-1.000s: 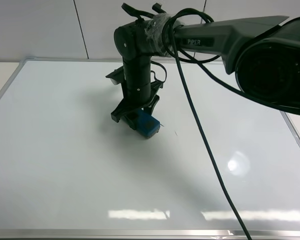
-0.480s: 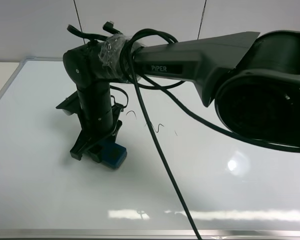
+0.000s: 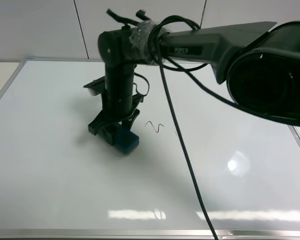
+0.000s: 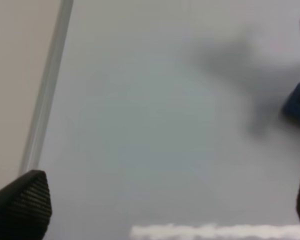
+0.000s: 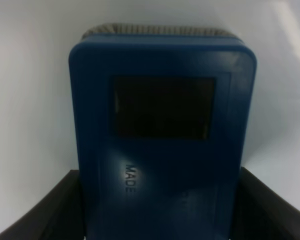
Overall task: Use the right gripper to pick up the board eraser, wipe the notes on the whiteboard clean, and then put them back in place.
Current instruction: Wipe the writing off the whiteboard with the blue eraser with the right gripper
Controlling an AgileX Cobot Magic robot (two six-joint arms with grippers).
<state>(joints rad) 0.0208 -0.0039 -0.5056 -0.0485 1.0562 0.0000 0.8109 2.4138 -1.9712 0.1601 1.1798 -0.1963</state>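
Three views, each with its own share.

From the high camera: right gripper (image 3: 117, 136) low over the whiteboard (image 3: 50, 190), left of the board's middle, clamped on the board eraser (image 3: 127, 143), which appears set down on the white surface. Just to the right of the eraser and apart from it, the notes (image 3: 156, 126): a short black wavy line, unwiped, with a faint dash a little further right. Black cable (image 3: 186, 155) trailing from the arm across the board toward the near frame.

Only in the left wrist view: left gripper (image 4: 162, 210), its ribbed black fingertips (image 4: 20, 205) spread wide at opposite edges of the picture, holding nothing, with bare board between them. Silver frame (image 4: 45, 100) along one side. Far off, a blurred blue corner of the eraser (image 4: 297, 102) beside a soft shadow.

Only in the right wrist view, up close: blue top of the eraser with one dark square patch (image 5: 162, 107), the raised word MADE, a strip of grey felt (image 5: 160, 30) at the far end, and black fingers (image 5: 50, 210) pressed against both long sides. Notes out of sight from this camera.
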